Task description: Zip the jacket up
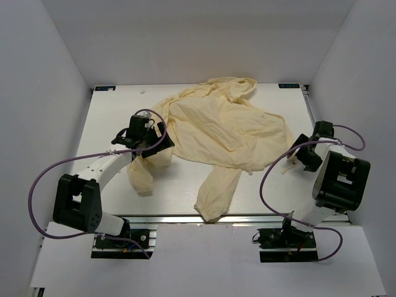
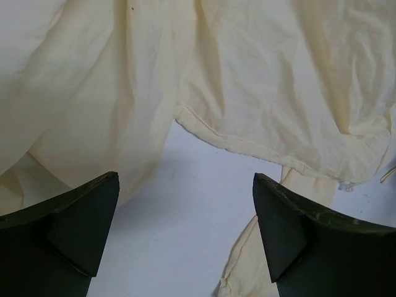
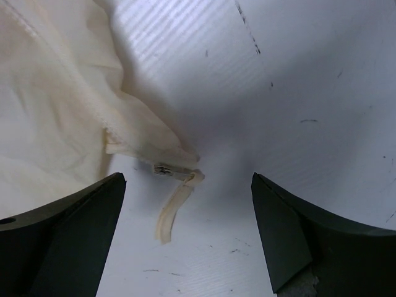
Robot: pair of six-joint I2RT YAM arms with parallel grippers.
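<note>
The cream jacket (image 1: pixel 216 130) lies crumpled across the middle of the white table, one sleeve (image 1: pixel 218 192) reaching the near edge and another (image 1: pixel 141 173) bunched at the left. My left gripper (image 1: pixel 151 133) hovers at the jacket's left edge, open. The left wrist view shows a hemmed edge of the jacket (image 2: pixel 247 145) just ahead of the left gripper (image 2: pixel 185 185), with bare table between the fingers. My right gripper (image 1: pixel 296 153) stands open at the jacket's right corner. In the right wrist view the metal zipper slider (image 3: pixel 166 169) with its cream pull strap (image 3: pixel 173 210) lies just ahead of the right gripper (image 3: pixel 189 182).
The table (image 1: pixel 272 192) sits inside a white-walled enclosure, walls close on the left, right and back. A metal rail (image 1: pixel 204 219) runs along the near edge. Purple cables (image 1: pixel 37 185) loop from both arms.
</note>
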